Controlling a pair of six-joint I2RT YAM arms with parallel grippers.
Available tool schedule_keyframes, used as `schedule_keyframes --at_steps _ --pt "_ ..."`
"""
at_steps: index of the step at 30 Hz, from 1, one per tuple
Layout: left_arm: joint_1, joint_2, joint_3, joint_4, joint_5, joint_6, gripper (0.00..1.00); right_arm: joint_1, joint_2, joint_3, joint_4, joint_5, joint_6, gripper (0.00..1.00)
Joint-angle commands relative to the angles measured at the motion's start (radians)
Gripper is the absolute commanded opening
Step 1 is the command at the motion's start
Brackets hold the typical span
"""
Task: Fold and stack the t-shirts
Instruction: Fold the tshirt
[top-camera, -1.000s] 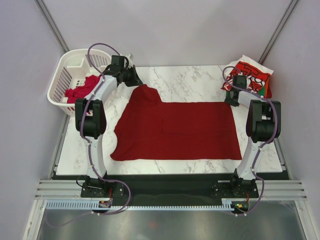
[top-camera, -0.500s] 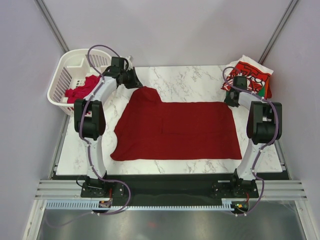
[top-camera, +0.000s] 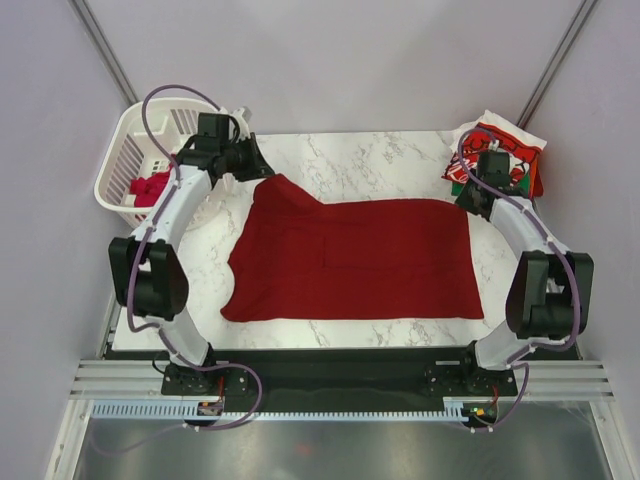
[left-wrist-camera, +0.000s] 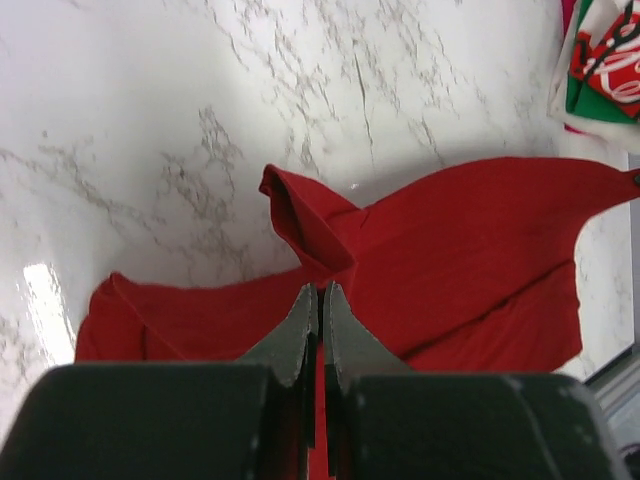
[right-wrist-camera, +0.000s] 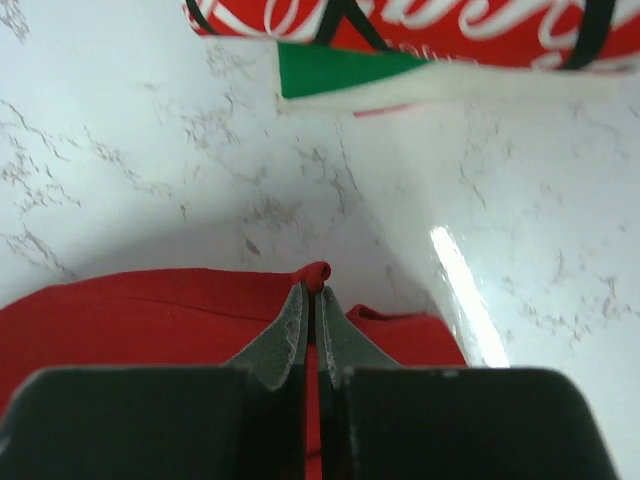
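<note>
Dark red t-shirt (top-camera: 350, 258): plain soft knit with a matte surface, spread in a rough rectangle across the middle of the marble table (top-camera: 380, 155). The tabletop is glossy white with grey veining. A fainter rectangle shows in the shirt's centre.

My left gripper (left-wrist-camera: 320, 297) is closed to a sliver on the shirt's far left corner. The cloth there is drawn up into a peak, with a small open loop of fabric beside the tips. My right gripper (right-wrist-camera: 312, 292) is pinched tight on the far right corner, and a nub of hem pokes up above the tips.

Around: a folded stack (top-camera: 505, 152) lies at the far right table corner, just beyond my right gripper and apart from it. Its top is red, with green and white layers under it. A white slotted laundry basket (top-camera: 120, 150) sits at the far left and holds crumpled red tees (top-camera: 150, 187). My left arm crosses over its near rim.

Writing: white looping Coca-Cola-style script on the stack's top, only partly readable.
</note>
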Motion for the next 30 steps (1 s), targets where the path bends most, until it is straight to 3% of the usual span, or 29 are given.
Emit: schedule_keyframes --at_steps 1,11,19,30 --pt "-0.006 -0.112 -0.090 -0.049 -0.018 0.038 0.02 0.005 -0.100 -0.067 -0.046 0.014 0.038 0.00" --pt "-0.014 -0.376 -0.374 -0.115 -0.016 0.041 0.02 0.005 -0.305 -0.285 -0.084 0.023 0.090 0.00" --pt "-0.017 -0.569 -0.498 -0.201 -0.019 0.049 0.02 0.004 -0.436 -0.362 -0.147 0.064 0.113 0.00" --pt "-0.015 -0.692 -0.612 -0.299 -0.039 0.029 0.02 -0.028 -0.519 -0.459 -0.180 0.071 0.127 0.00"
